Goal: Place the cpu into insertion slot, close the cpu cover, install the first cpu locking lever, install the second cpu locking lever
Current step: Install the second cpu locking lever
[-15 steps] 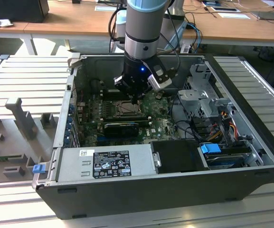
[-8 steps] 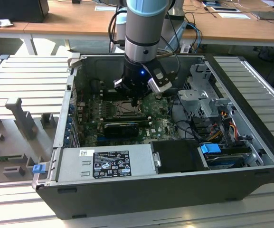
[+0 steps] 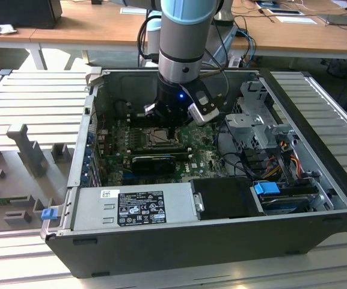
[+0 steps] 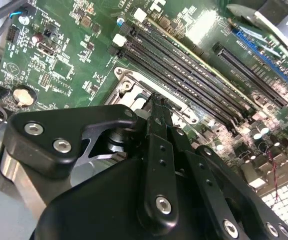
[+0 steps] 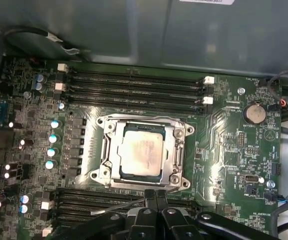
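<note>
My claw, clenched and empty, is hovering at the cover, which is lying down over the cpu; I judge the levers are needing latching.

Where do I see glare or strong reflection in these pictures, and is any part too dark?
In the second wrist view, a bright glare washes out part of the green board beyond the memory slots. In the first wrist view, the chip reflects light softly and stays readable. In the exterior view, the computer case is shadowed inside under the arm, and the gripper looks dark.
</note>
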{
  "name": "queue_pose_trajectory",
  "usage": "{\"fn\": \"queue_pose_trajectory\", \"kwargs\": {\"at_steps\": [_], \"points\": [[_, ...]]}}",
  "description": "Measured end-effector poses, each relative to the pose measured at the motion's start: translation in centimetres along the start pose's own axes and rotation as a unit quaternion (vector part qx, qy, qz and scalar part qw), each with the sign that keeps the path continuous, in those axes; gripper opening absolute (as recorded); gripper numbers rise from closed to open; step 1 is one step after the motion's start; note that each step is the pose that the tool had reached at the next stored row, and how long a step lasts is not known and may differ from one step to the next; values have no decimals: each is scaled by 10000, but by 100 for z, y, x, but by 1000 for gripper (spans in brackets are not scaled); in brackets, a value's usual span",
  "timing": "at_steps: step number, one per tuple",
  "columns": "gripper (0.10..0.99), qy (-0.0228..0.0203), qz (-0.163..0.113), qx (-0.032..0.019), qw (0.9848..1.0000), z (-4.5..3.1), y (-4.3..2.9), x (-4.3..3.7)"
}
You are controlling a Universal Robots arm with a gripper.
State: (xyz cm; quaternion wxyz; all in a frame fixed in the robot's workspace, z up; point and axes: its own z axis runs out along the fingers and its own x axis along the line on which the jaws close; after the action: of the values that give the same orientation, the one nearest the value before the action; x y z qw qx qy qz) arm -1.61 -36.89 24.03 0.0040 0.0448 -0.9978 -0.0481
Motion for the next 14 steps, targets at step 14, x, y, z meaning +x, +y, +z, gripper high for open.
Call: {"fn": "queue_pose_trajectory", "kwargs": {"at_steps": [14], "points": [[106,14,-24,-17,10000,22,-67,37]]}}
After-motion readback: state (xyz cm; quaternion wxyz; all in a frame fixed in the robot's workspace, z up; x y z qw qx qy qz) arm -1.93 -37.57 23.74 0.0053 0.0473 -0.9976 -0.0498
